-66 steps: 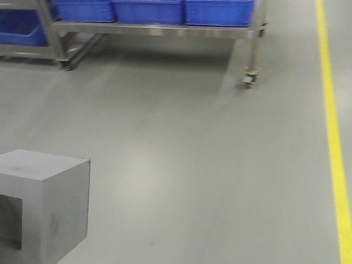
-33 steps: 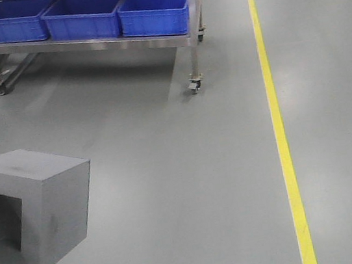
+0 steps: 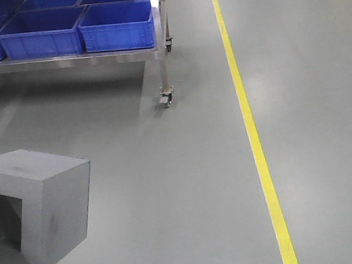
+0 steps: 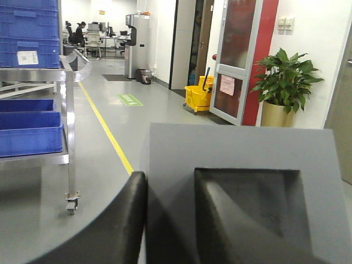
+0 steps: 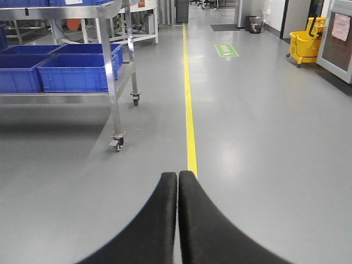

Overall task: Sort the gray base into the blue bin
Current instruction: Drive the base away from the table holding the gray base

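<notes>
The gray base [image 3: 48,202] hangs above the floor at the lower left of the front view, its square recess facing left. In the left wrist view the gray base [image 4: 236,148] fills the lower right. My left gripper [image 4: 169,179] is shut on one wall of it, with one black finger [image 4: 124,220] outside and the other inside the recess. Blue bins [image 3: 116,25] sit in a row on a metal cart at the upper left, far from the base; the blue bins [image 5: 77,71] also show in the right wrist view. My right gripper [image 5: 177,175] is shut on nothing, over bare floor.
The steel cart [image 3: 163,74] stands on casters. A yellow floor line [image 3: 247,115] runs front to back, right of it. A yellow mop bucket [image 4: 199,96], a glass door and a potted plant [image 4: 283,82] stand along the wall on the right.
The cart with its bins and the yellow line have slid leftward across the front view. The gray base keeps the same place in the frame, still held.
</notes>
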